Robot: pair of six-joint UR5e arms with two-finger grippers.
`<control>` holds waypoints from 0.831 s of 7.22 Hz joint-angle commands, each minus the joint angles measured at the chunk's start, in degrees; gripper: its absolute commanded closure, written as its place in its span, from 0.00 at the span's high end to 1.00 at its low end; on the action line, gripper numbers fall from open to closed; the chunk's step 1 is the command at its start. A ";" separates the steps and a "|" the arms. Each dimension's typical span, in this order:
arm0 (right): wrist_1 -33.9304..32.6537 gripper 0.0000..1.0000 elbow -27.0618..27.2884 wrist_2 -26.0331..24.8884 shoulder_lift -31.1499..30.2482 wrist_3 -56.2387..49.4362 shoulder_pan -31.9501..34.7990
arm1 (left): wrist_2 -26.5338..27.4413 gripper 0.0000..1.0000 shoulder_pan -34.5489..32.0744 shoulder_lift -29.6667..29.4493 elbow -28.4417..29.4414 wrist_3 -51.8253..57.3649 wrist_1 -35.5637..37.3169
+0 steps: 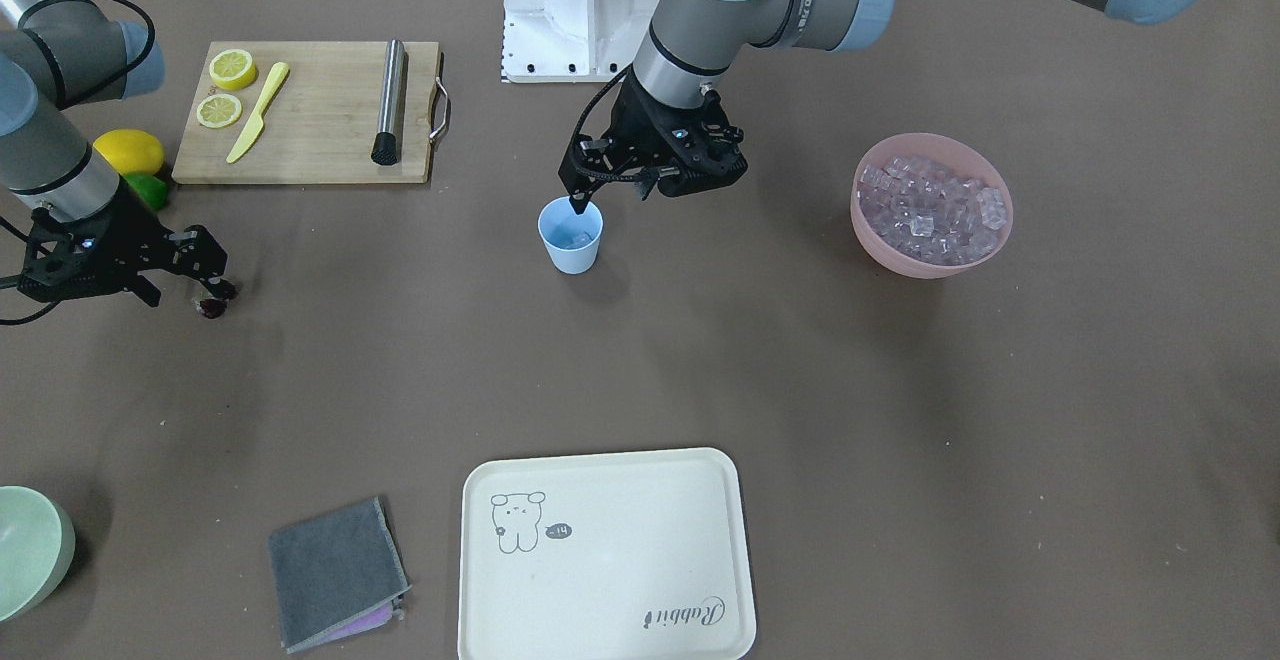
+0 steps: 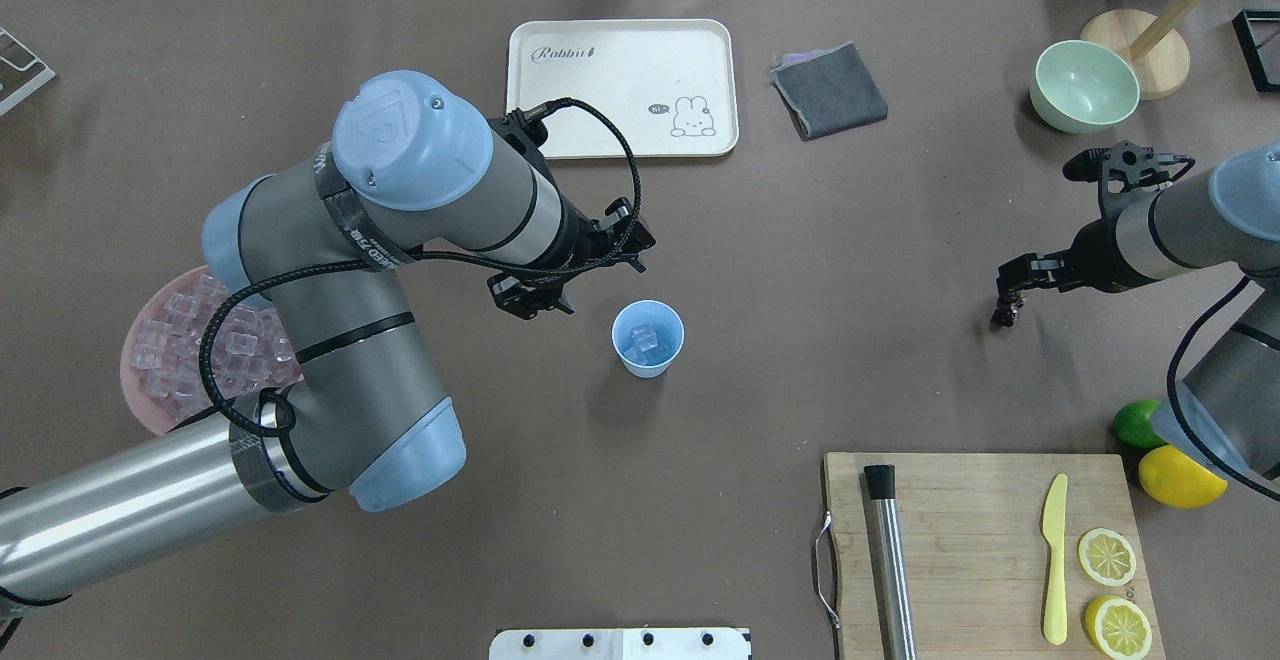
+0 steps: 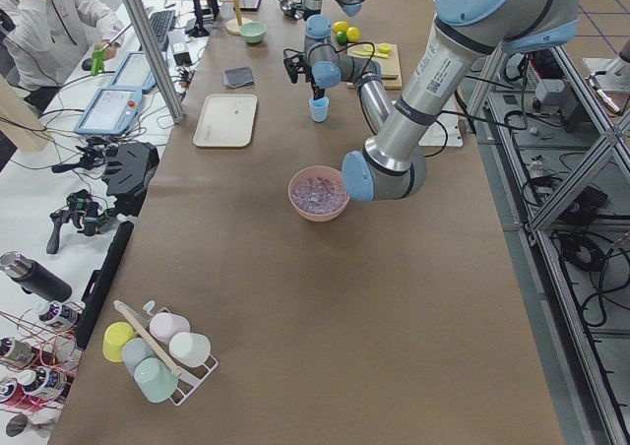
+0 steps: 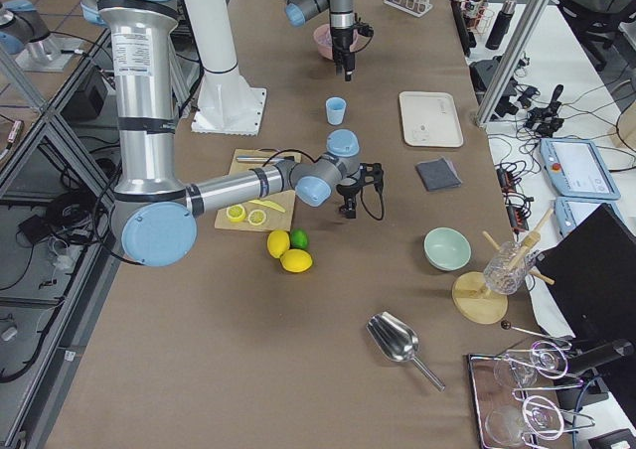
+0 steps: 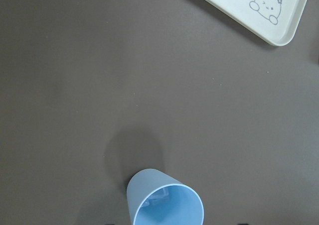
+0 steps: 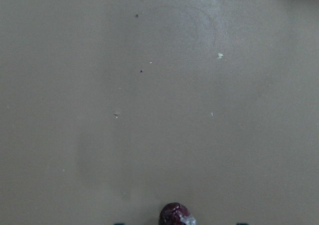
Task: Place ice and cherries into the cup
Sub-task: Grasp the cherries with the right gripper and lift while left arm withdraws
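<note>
Overhead exterior: brown table [image 2: 800, 270]; right hand [image 2: 1005, 305] open near cherry; left hand [image 2: 535, 302] spread unclear, beside cup [image 2: 648, 338].

Long brown table [image 1: 900, 390], aluminium post [image 3: 146, 41] alongside

**Bystanders on the brown surface**

A wooden cutting board [image 1: 320, 145] lies flat on the surface [image 1: 900, 420]. It carries two lemon halves [image 1: 232, 68], a yellow plastic knife [image 1: 258, 112] just beside them, and a steel muddler [image 1: 390, 100] with a black tip. Two whole lemons [image 1: 129, 151] and a lime [image 1: 150, 190] sit together off the board's end. Across the surface lies a cream tray [image 1: 620, 580] printed with a rabbit drawing. A folded grey cloth [image 1: 335, 570] is near it, and a pale green bowl [image 1: 30, 550] lies farther along. A pink bowl [image 1: 900, 258] stands well apart from all of these. A metal scoop [image 4: 397, 342] lies beyond the green bowl.
</note>
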 commanded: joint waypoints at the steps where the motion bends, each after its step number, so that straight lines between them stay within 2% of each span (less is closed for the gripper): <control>1: -0.01 0.62 -0.87 -0.13 0.05 0.02 -0.47 | 0.00 0.86 0.01 -0.06 -0.07 -0.01 0.00; 2: -0.01 0.17 -0.79 0.30 0.06 0.10 -0.47 | 0.00 0.86 0.01 -0.06 -0.07 -0.27 0.00; 3: -0.01 0.00 -0.87 0.39 0.06 0.02 -0.47 | 0.00 0.86 0.10 -0.06 -0.07 -0.27 0.00; 5: -0.10 0.00 -0.35 0.48 0.06 0.11 -0.38 | 0.00 0.86 -0.08 0.03 -0.15 -0.18 0.00; 6: -0.19 0.00 0.09 0.65 0.32 0.11 -0.29 | -0.34 0.85 -1.03 1.77 -2.50 0.43 0.52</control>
